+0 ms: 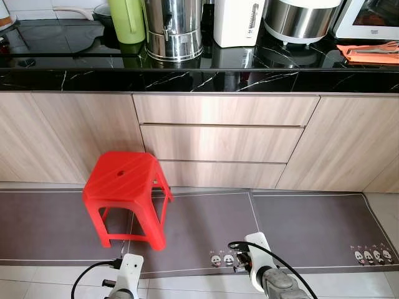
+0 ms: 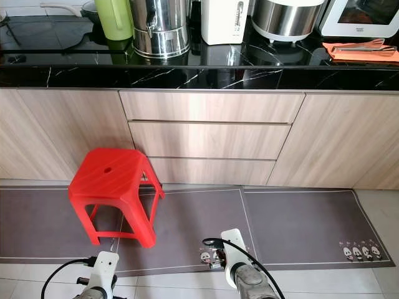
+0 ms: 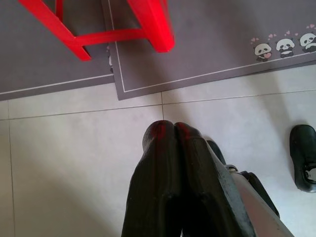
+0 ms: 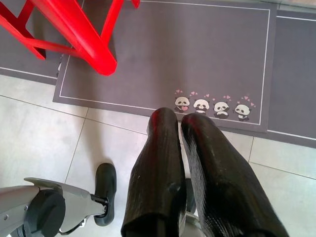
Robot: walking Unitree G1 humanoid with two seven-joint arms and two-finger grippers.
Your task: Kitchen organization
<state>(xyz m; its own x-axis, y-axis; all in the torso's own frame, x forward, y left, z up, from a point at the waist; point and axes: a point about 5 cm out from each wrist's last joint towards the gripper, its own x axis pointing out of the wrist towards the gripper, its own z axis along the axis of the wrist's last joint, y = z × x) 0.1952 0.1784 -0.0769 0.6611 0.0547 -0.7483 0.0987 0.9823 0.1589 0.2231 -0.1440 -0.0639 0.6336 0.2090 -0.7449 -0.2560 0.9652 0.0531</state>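
We face the black marble table [image 1: 206,78] over wood drawers [image 1: 218,143], appliances on top. A red stool [image 1: 124,190] stands left on the grey mat [image 1: 299,227]. Left gripper [image 3: 170,129] and right gripper [image 4: 178,118] hang low, the left's fingers together, the right's slightly apart, empty.

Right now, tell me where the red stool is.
The red stool stands on the grey mat, ahead and to the left, before the wooden cabinets, left of the drawers.
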